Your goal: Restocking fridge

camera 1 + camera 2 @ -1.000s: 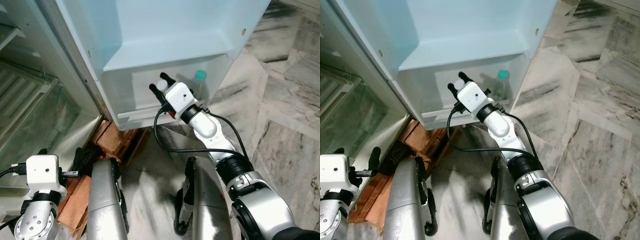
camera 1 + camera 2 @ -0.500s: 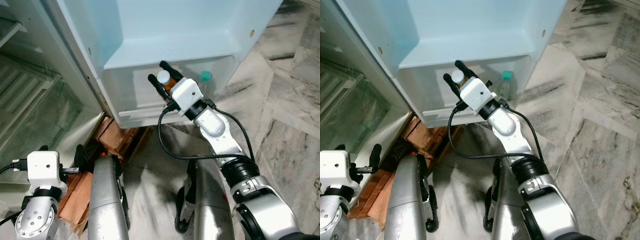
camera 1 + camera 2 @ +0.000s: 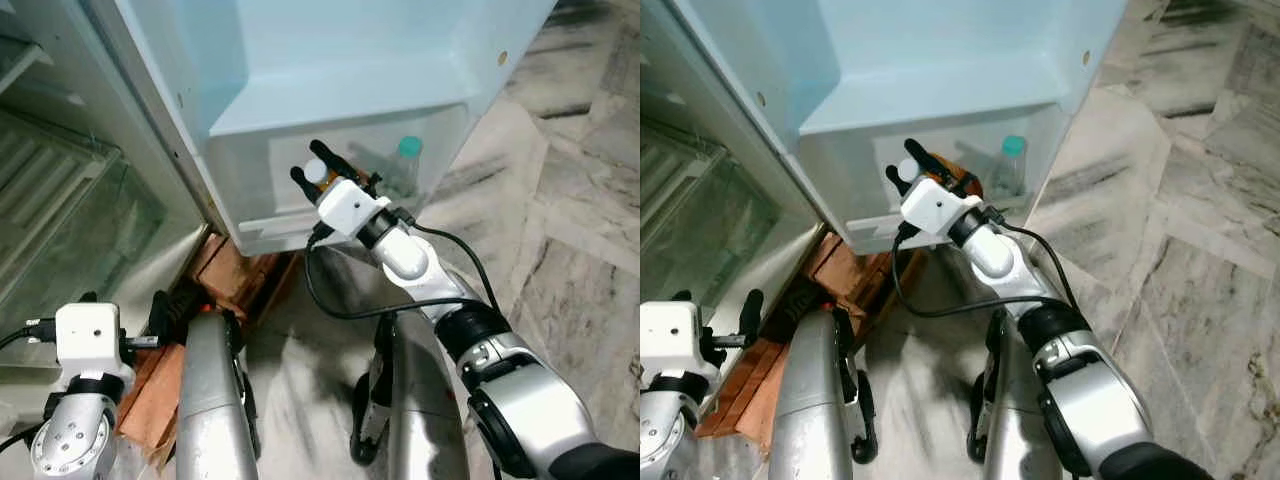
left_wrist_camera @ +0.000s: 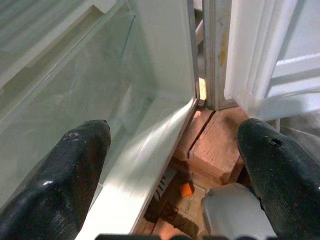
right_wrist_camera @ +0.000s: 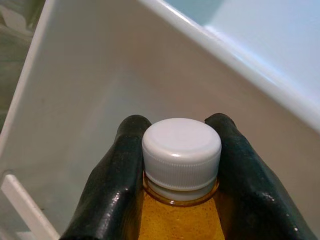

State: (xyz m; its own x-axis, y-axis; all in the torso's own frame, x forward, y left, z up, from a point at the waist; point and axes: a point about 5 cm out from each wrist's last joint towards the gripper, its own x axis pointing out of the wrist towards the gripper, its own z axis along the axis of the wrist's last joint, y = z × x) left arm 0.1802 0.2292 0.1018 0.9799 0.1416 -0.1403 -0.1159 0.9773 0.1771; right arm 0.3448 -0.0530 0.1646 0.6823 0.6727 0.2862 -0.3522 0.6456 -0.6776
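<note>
Against half a second ago, the right end effector [image 3: 314, 171] sits lower and further toward the left of the frame, its wrist block rolled so the fingers now reach up and left at the clear front of the door bin [image 3: 250, 195]; a second ago it was slightly higher than now, so the arm rose in frame and has come back down past where it started. The fridge door [image 3: 330, 50] and floor [image 3: 560, 230] hold nearly the same place in frame. Right end effector is clamped on an orange-liquid bottle [image 5: 176, 210], both black fingers [image 5: 116, 180] pressed on either side just under the white cap [image 5: 181, 145]. Bottle at centre frame in the eye views, cap [image 3: 316, 171] level with the bin front, near its upper edge; whether it is inside the bin or still in front of the wall cannot be told. Long axis runs along the fingers, cap end leading toward the bin and up-left, tilted off vertical. In the bin: a clear bottle with a teal cap [image 3: 405, 165], upright, at the right end, apart from the held bottle. Left end effector [image 4: 175, 165] low at lower left, fingers spread apart, nothing between them, facing the bricks [image 4: 215, 145] under the fridge cabinet.
</note>
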